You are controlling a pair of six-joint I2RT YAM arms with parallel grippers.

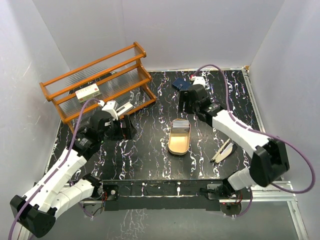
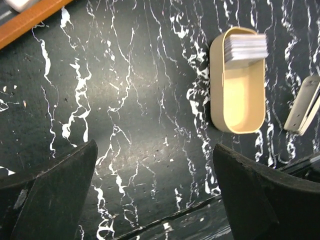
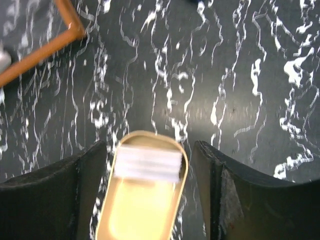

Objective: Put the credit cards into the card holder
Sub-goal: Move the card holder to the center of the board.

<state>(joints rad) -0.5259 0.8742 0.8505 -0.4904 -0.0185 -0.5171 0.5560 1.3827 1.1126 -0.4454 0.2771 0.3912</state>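
1. The right claw [image 3: 150, 192] stands wide and grips nothing. Its two dark fingers [image 3: 250, 195] fill the lower corners of its wrist view.
2. Below it, showing between those fingers, is the far end of the oval tan tray [image 3: 140, 215]. A stack of greyish credit cards [image 3: 147, 162] lies in that end. Neither finger touches the tray's rim.
3. Just beyond this claw, toward the back of the table, lies the navy card holder [image 1: 181, 84], apart from the tray. Whether it is folded shut cannot be told from above.
4. To this claw's right and back toward the arm bases, a long, narrow tan tool with two arms lies spread. It rests on the black marbled table [image 1: 150, 160], near the tray but not touching it.
5. The left claw [image 2: 155, 200] is also spread wide and empty, with bare table under the gap between its fingers [image 2: 50, 195].
6. Ahead of the left claw and to its right sits the tray, with the tan tool just past it.
7. Behind the left claw, to its left, stands an orange wooden rack [image 1: 100, 82]. A white box with red marks [image 1: 88, 92] sits on one of its shelves.
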